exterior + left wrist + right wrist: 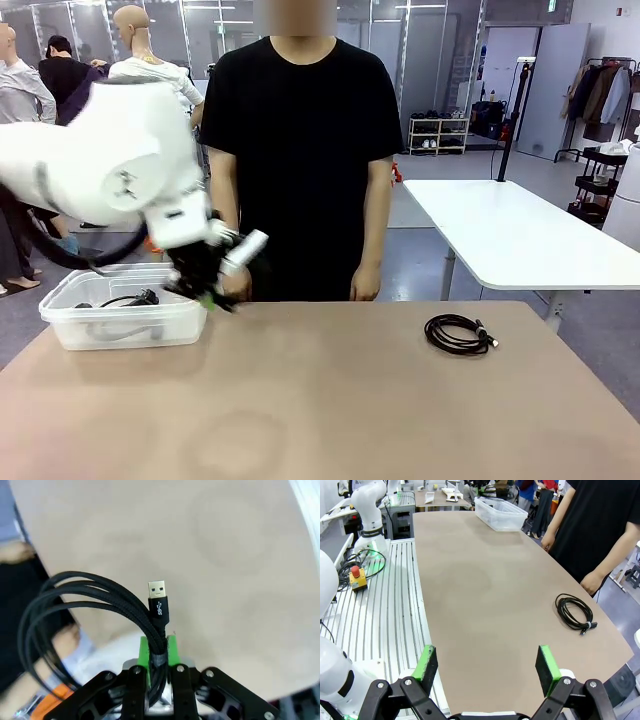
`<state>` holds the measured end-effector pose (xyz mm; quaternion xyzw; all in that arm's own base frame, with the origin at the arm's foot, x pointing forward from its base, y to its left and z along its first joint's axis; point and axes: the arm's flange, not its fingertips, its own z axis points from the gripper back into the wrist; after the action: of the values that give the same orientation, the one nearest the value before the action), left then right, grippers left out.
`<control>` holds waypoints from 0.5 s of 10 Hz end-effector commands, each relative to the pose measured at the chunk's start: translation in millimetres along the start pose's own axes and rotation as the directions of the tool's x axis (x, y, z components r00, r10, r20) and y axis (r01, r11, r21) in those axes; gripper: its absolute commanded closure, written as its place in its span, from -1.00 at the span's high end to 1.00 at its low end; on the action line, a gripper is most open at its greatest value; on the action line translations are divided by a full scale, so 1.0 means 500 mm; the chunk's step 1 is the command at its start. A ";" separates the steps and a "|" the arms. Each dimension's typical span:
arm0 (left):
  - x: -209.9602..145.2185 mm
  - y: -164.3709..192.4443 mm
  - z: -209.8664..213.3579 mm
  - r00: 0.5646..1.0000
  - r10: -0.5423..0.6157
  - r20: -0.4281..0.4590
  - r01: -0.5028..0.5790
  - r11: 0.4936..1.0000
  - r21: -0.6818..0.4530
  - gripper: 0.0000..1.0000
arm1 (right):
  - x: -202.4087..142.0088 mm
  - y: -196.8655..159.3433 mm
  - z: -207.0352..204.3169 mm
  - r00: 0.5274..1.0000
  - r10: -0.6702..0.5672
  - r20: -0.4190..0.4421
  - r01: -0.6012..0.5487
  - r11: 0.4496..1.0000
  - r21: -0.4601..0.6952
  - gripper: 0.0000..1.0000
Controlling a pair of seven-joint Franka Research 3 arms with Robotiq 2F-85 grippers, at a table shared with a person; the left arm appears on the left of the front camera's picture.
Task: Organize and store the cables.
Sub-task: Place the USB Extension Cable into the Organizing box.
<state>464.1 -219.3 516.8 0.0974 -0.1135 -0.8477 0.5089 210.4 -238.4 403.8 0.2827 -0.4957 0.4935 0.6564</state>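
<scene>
Three black cables are showing on and above the table [320,400]. One of them, the held cable [127,602], is sitting in the left gripper [157,652]. The jaws are closing narrowly on its bundled strands, with the green pads [143,650] pressing from either side just below the USB plug [157,600] (the plug is standing upright, its metal end pointing away from the wrist). The loops of that coil are sagging out to the left of the wrist picture.

From the front, the left arm is reaching in from the left. Its gripper is hanging, blurred, just beside the right end of the clear plastic bin [120,325]; I cannot tell whether it is touching the rim. The bin is standing at the far left of the table, and the binned cable [130,298] is lying coiled inside it.

Over on the right half of the table, well apart from the bin, the loose cable [458,333] is lying flat in a round coil, with its plug ends pointing right.

Meanwhile the right gripper [487,667] is holding its jaws wide apart with nothing between them, and bare tabletop is spreading beyond its fingers.

At the far side, a person in a black T-shirt [300,150] is standing behind the table. One hand [365,285] is hanging at the far edge, and the other is hanging close to the left gripper, partly hidden by it.
</scene>
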 end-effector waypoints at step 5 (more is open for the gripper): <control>-0.402 -0.004 -0.055 0.936 0.351 0.035 -0.350 0.936 -0.020 -0.68 | 0.002 -0.001 0.001 1.000 0.019 0.012 -0.019 1.000 -0.004 1.00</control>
<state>547.3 -35.9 500.1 0.0715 -0.1237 -0.7644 0.6287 210.9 -237.9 404.1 0.2827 -0.4950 0.4941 0.6565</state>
